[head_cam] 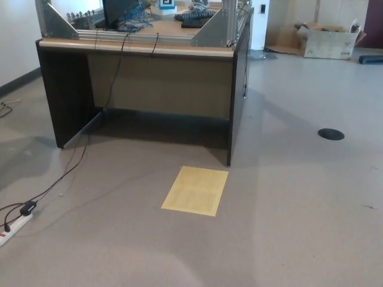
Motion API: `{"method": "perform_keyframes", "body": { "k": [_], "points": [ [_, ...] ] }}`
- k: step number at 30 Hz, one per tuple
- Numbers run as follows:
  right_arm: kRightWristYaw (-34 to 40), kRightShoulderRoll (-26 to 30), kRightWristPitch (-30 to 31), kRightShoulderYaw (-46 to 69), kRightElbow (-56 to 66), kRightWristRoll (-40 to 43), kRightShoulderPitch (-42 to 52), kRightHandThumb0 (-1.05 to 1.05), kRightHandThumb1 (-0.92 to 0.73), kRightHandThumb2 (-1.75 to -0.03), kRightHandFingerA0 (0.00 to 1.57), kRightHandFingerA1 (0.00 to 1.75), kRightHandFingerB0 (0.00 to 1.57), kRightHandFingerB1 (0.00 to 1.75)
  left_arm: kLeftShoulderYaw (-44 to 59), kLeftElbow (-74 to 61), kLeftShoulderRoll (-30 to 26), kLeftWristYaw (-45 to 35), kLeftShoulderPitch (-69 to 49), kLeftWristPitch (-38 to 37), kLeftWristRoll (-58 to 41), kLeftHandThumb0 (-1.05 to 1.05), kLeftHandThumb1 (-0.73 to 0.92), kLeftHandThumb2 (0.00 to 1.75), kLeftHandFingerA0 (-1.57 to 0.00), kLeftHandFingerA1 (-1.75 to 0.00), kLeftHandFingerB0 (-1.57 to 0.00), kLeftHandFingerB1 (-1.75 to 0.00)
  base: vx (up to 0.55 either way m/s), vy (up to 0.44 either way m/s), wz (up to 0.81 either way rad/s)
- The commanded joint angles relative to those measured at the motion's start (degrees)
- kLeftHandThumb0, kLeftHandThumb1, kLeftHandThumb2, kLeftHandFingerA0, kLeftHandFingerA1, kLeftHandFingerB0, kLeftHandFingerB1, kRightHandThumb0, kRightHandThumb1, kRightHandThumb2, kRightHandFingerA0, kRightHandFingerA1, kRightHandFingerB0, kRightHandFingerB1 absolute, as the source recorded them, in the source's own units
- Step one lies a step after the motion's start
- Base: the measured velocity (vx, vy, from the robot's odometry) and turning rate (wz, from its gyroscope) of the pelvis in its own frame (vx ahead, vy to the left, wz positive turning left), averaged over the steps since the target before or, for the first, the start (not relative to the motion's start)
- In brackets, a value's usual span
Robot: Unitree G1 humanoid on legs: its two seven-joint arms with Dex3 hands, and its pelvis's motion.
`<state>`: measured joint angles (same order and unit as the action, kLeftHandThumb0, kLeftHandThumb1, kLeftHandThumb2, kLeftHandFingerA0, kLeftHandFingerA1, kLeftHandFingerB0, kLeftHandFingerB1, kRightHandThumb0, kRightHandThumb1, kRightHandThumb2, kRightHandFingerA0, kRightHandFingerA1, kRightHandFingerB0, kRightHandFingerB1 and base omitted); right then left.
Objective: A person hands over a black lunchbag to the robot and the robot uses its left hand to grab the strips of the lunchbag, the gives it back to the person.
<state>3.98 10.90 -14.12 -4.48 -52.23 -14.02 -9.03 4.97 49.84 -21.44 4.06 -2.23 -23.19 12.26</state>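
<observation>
No black lunchbag shows in the head view, and no person is in sight. Neither of my hands nor any part of my arms enters the picture. The view looks down across a grey floor toward a dark desk.
The desk carries a metal frame and cables on top. A yellow sheet lies on the floor before it. A power strip with cables sits at the lower left. A black floor disc and a cardboard box lie to the right.
</observation>
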Motion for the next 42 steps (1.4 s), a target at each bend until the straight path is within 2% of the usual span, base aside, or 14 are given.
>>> {"method": "perform_keyframes", "body": {
  "k": [1,5,6,7,8,11,20,21,24,25,26,28,38,42],
  "points": [
    [5.3,1.2,-12.1,-0.9,-2.1,-2.1,-2.2,-0.52,-0.70,-0.61,0.49,0.45,0.46,0.41,1.9,0.8,-4.7,6.1,0.6,-18.8,0.9,-0.61,0.55,0.57,-0.35,-0.36,-0.29,-0.32,0.00,0.000,0.00],
    [5.8,1.3,-12.9,-1.2,-3.0,-2.2,-2.4,-0.52,-0.70,-0.61,0.49,0.45,0.46,0.41,2.1,1.6,-4.6,5.8,0.9,-19.7,0.4,-0.60,0.52,0.56,-0.34,-0.36,-0.29,-0.33,0.00,0.000,0.00],
    [5.8,1.4,-12.9,-1.3,-3.1,-2.3,-2.5,-0.54,-0.71,-0.61,0.49,0.44,0.46,0.40,2.0,2.0,-4.7,6.1,1.0,-20.1,0.6,-0.64,0.45,0.73,-0.31,-0.44,-0.26,-0.41,0.00,0.000,0.00],
    [5.7,1.5,-12.8,-1.5,-3.3,-2.4,-2.6,-0.54,-0.71,-0.61,0.49,0.44,0.46,0.40,1.8,2.5,-4.9,6.5,1.2,-20.7,1.0,-0.64,0.45,0.73,-0.31,-0.44,-0.26,-0.41,0.00,0.000,0.00],
    [5.9,1.6,-13.1,-1.5,-3.6,-2.5,-2.6,-0.53,-0.71,-0.60,0.50,0.45,0.46,0.40,1.9,2.6,-4.7,6.0,1.0,-20.7,0.6,-0.61,0.53,0.57,-0.33,-0.36,-0.28,-0.32,0.00,0.000,0.00],
    [6.2,1.6,-14.0,-1.6,-4.5,-2.5,-2.9,-0.53,-0.71,-0.60,0.50,0.45,0.46,0.40,1.2,2.8,-5.2,7.8,0.9,-20.5,2.2,-0.63,0.54,0.57,-0.34,-0.35,-0.27,-0.31,0.00,0.000,0.00],
    [7.1,1.5,-16.4,-1.7,-7.1,-2.2,-3.8,-0.52,-0.70,-0.61,0.49,0.45,0.45,0.40,0.1,5.7,-6.0,6.6,2.1,-22.8,1.8,-0.64,0.56,0.57,-0.25,-0.32,-0.19,-0.28,0.00,0.000,0.00],
    [7.0,1.6,-16.5,-1.7,-7.2,-2.2,-3.8,-0.52,-0.70,-0.61,0.49,0.45,0.46,0.40,-0.1,5.9,-6.1,6.6,2.2,-22.5,2.0,-0.69,0.48,0.77,-0.18,-0.41,-0.12,-0.37,0.00,0.000,0.00],
    [7.0,1.5,-16.7,-1.7,-7.7,-2.1,-4.0,-0.53,-0.70,-0.60,0.49,0.45,0.46,0.40,-0.3,6.3,-6.3,7.4,2.3,-23.0,2.3,-0.70,0.48,0.77,-0.18,-0.42,-0.12,-0.38,0.00,0.000,0.00],
    [7.0,1.5,-16.9,-1.6,-7.9,-2.1,-4.1,-0.54,-0.71,-0.60,0.49,0.46,0.45,0.40,-0.3,6.6,-6.2,6.7,2.4,-23.5,1.7,-0.65,0.56,0.57,-0.23,-0.34,-0.16,-0.29,0.00,0.000,0.00],
    [7.1,1.5,-17.1,-1.6,-8.1,-2.1,-4.1,-0.55,-0.70,-0.60,0.49,0.45,0.46,0.40,-0.1,6.9,-6.2,6.0,2.5,-23.9,1.1,-0.67,0.47,0.74,-0.16,-0.41,-0.12,-0.37,0.00,0.000,0.00],
    [7.4,1.5,-17.4,-1.7,-8.4,-2.2,-4.2,-0.54,-0.70,-0.61,0.49,0.45,0.45,0.40,-0.3,6.8,-6.3,6.3,2.5,-23.3,1.4,-0.71,0.48,0.77,-0.18,-0.42,-0.10,-0.37,0.00,0.000,0.00],
    [7.8,1.6,-18.8,-1.8,-8.5,-2.4,-3.3,-0.54,-0.71,-0.61,0.46,0.45,0.43,0.40,-0.5,7.4,-6.1,7.0,2.1,-24.9,1.4,-0.70,0.48,0.76,-0.16,-0.42,-0.09,-0.37,0.00,0.000,0.00],
    [7.5,1.4,-18.7,-2.0,-8.8,-2.6,-3.1,-0.54,-0.72,-0.60,0.47,0.44,0.42,0.39,0.2,2.8,-6.6,8.8,1.2,-27.4,2.1,-0.71,0.47,0.76,-0.19,-0.43,-0.08,-0.36,0.00,0.000,0.00]
  ]
}}
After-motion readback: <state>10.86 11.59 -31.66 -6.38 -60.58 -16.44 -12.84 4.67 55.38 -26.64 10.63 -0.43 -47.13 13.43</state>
